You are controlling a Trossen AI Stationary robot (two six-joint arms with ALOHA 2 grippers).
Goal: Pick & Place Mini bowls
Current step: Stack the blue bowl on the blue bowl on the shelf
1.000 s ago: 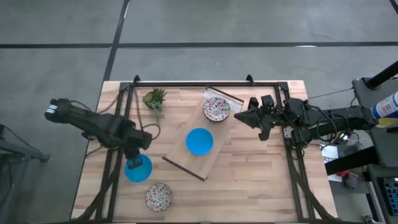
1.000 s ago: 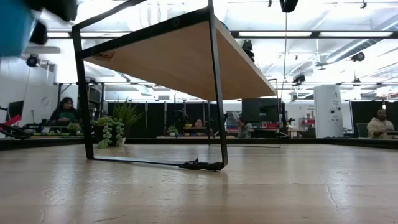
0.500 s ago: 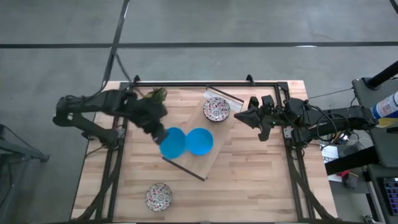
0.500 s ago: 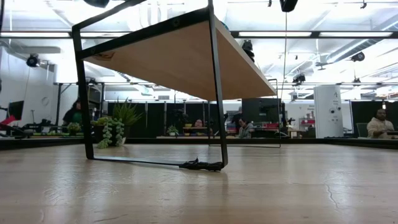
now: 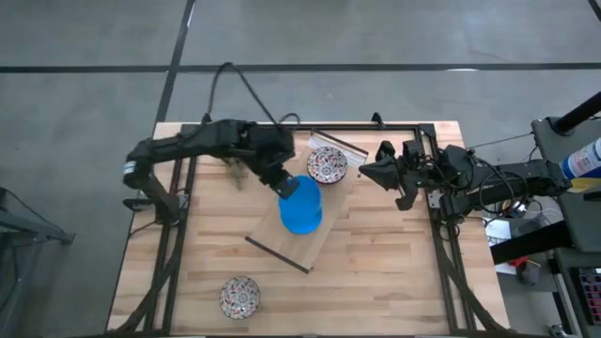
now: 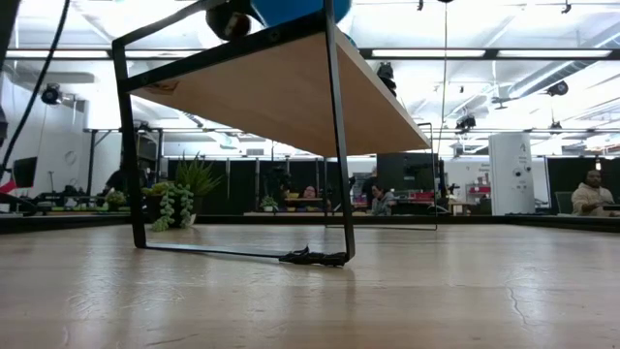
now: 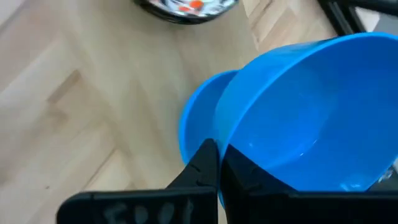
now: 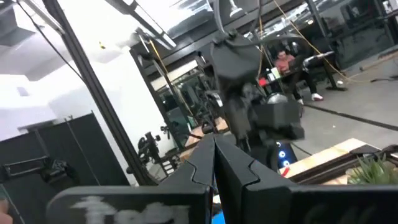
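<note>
My left gripper (image 5: 282,182) is shut on a bright blue mini bowl (image 7: 311,118), held just over a second blue bowl (image 5: 303,220) that sits on the long light wooden board (image 5: 272,239). A red-patterned bowl (image 5: 327,164) sits on the board's far end. Another patterned bowl (image 5: 239,297) rests on the table near its near edge. No other bowls show. My right gripper (image 5: 368,171) waits shut, above the table to the right of the board. My left gripper pinches the blue bowl's rim (image 7: 231,163) between its two fingers, one finger inside the bowl and one outside. It comes slanting down from the table's left. The bowl is tilted over the second blue bowl (image 7: 196,127); whether the two touch, I cannot tell.
The board is a raised shelf on a black metal frame (image 6: 334,145). A small green plant (image 5: 235,148) stands at the far left, partly under my left arm. Bare wood table (image 5: 376,272) lies near and right of the board.
My left gripper has lifted the blue bowl clear of the table's near left part and carried it toward the right and far side, up over the board. It now hangs over the second blue bowl. The gripper has stayed shut on it.
</note>
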